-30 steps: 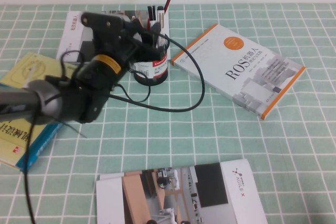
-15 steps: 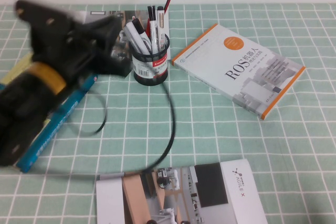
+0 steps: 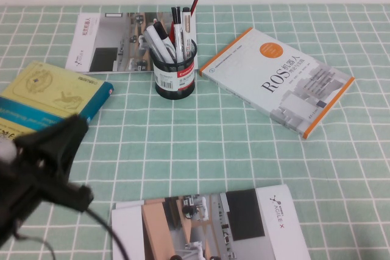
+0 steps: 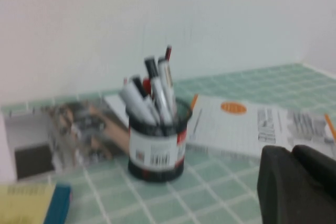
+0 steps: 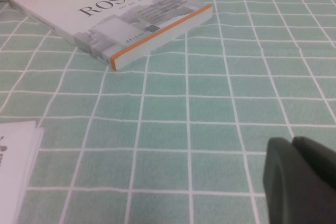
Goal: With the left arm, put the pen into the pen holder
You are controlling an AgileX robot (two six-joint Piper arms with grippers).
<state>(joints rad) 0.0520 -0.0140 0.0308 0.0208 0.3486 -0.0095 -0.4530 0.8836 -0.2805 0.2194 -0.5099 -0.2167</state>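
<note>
Black mesh pen holder (image 3: 175, 71) stands upright on the table (image 3: 244, 144), the pens (image 3: 159, 42) leaning inside it. Left claw (image 3: 52, 150) near the table's near-left corner, empty, fingers pressed together. Right claw (image 5: 302, 179) over bare cloth, fingers pressed together.

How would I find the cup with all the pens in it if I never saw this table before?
Look to the far middle of the green checked tablecloth, between the white ROS book with orange edges and the flat magazine. There stands the pen holder, the only upright thing: a small black mesh cup with a white-and-red label band. The left gripper is near the front left corner; the right gripper hangs over bare cloth.
</note>
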